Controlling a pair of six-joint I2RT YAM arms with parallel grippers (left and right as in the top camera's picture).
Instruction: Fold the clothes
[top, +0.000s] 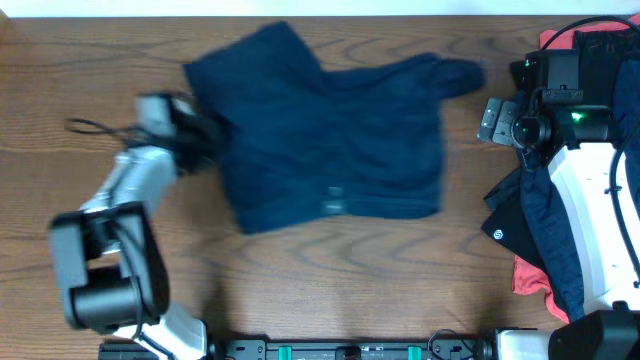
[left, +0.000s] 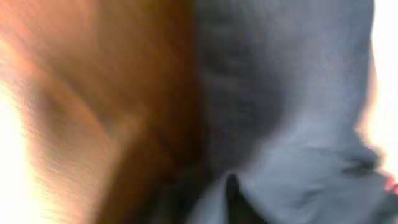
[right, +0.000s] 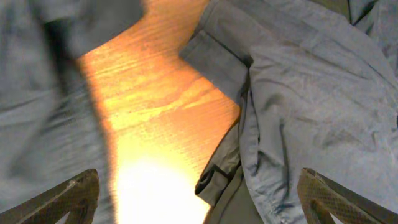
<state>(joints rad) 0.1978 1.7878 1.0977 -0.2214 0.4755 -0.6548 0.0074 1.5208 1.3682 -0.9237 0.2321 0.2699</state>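
Note:
A navy garment (top: 330, 140) lies spread and rumpled on the middle of the wooden table, one sleeve (top: 455, 75) reaching to the right. My left gripper (top: 200, 135) is at the garment's left edge. The left wrist view is blurred and shows only navy cloth (left: 292, 112) beside bare wood, so its jaws cannot be made out. My right gripper (top: 490, 120) hangs open just right of the garment, below the sleeve. In the right wrist view its fingertips (right: 336, 199) stand wide apart above grey-blue cloth with a cuff (right: 214, 180); nothing is gripped.
A heap of more clothes, black (top: 510, 225), navy (top: 550, 230) and coral-red (top: 530, 275), lies at the table's right side under the right arm. Bare wood (top: 330, 280) runs along the front. The left arm's base (top: 105, 290) stands at the front left.

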